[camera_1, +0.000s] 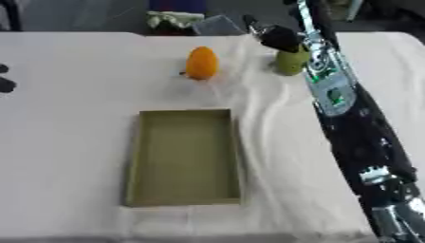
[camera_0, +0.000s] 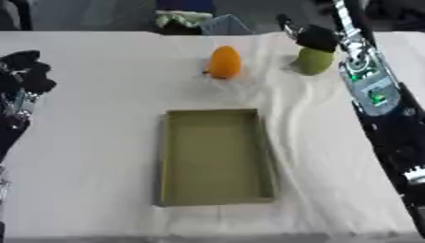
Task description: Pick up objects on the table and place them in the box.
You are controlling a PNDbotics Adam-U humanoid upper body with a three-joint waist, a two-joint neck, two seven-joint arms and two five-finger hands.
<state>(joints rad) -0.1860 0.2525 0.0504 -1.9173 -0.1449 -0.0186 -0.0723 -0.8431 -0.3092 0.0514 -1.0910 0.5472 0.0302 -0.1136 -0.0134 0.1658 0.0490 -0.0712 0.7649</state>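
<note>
A white cloth (camera_0: 91,156) covers the table, and it has soft wrinkles on its right side. In the middle of the frame sits an open box (camera_0: 170,156), flat and olive-brown, with low walls and nothing inside it. No writing or label can be read on the box. Above the box, in the upper middle of the frame, an orange object (camera_0: 224,62) stands on the cloth. It is rounded and a bit pointed at the top, and it is well apart from the box. To its right, in the upper right of the frame, is a green object (camera_0: 314,61), rounded and short. The robot's right arm comes down along the right side of the frame, black with silver parts and small green lights. The right hand (camera_0: 314,37) is above the green object, with its dark fingers open. The left hand (camera_0: 26,71) shows at the left edge of the frame, dark and bunched, away from the box and both objects. I cannot tell if its fingers are open or closed. It holds nothing that can be seen.
</note>
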